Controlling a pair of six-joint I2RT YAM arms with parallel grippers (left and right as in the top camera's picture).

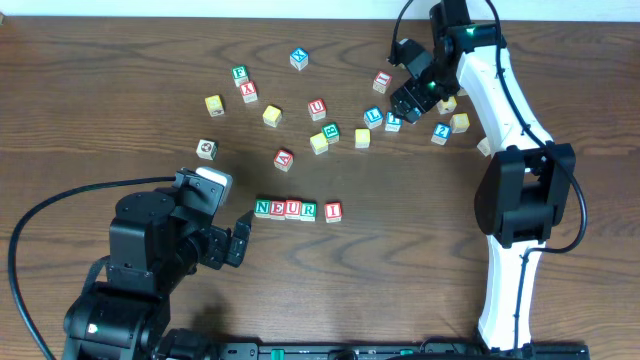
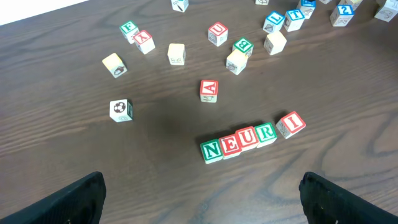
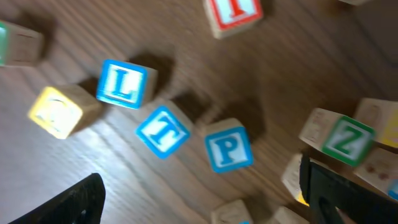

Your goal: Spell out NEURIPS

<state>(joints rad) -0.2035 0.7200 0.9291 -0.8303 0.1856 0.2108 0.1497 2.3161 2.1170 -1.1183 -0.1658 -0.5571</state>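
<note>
Cubes N (image 2: 211, 150), E (image 2: 230, 145), U (image 2: 247, 138) and R (image 2: 265, 132) stand touching in a row, the outer two green and the inner two red. The red I (image 2: 290, 123) lies just right of them, slightly turned and a little apart. From overhead the row (image 1: 285, 209) is in mid-table. My left gripper (image 1: 240, 240) rests open just left of it, nothing between its fingers (image 2: 81, 199). My right gripper (image 3: 202, 199) hovers open over the far-right cluster. A blue P cube (image 3: 229, 148) lies just ahead of its jaws, untouched.
Blue T (image 3: 163, 132) and L (image 3: 123, 84) cubes sit left of the P, and a green Z (image 3: 343, 138) sits by the right finger. Several loose cubes are scattered across the far half, among them a red A (image 1: 284, 158) and a red U (image 1: 316, 107).
</note>
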